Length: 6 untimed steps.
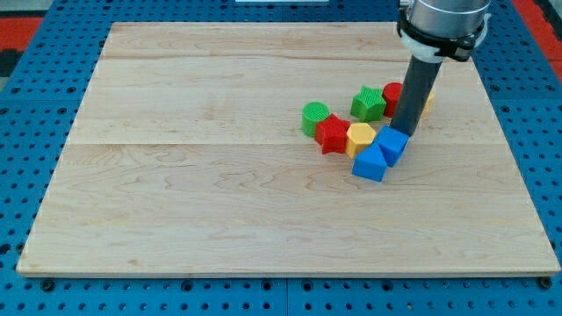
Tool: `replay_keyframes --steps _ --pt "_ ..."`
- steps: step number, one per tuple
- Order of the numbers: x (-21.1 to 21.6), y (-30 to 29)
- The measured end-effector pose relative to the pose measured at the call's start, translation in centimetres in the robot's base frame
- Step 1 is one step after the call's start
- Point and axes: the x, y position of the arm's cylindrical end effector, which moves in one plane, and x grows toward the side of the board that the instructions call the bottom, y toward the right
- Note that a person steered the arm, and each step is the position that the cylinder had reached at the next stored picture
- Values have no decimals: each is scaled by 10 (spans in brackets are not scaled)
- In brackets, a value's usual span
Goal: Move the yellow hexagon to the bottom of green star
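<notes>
The yellow hexagon (pixel 360 139) lies on the wooden board (pixel 219 175), right of the red star (pixel 333 133) and touching it. The green star (pixel 369 103) sits just above the hexagon, a small gap between them. My tip (pixel 403 132) stands to the right of the green star and hexagon, at the top edge of a blue block (pixel 392 144). A second blue block (pixel 371 164) lies just below the hexagon.
A green cylinder (pixel 314 117) sits left of the red star. A red block (pixel 392 98) and a yellow block (pixel 428 99) lie behind the rod, partly hidden. The board's right edge is near the cluster.
</notes>
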Motion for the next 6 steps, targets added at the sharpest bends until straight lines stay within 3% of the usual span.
replay_keyframes --steps 3,4,5,6 --pt "80 -14" --pt "137 -22" --pt "146 -123" --pt "92 -166"
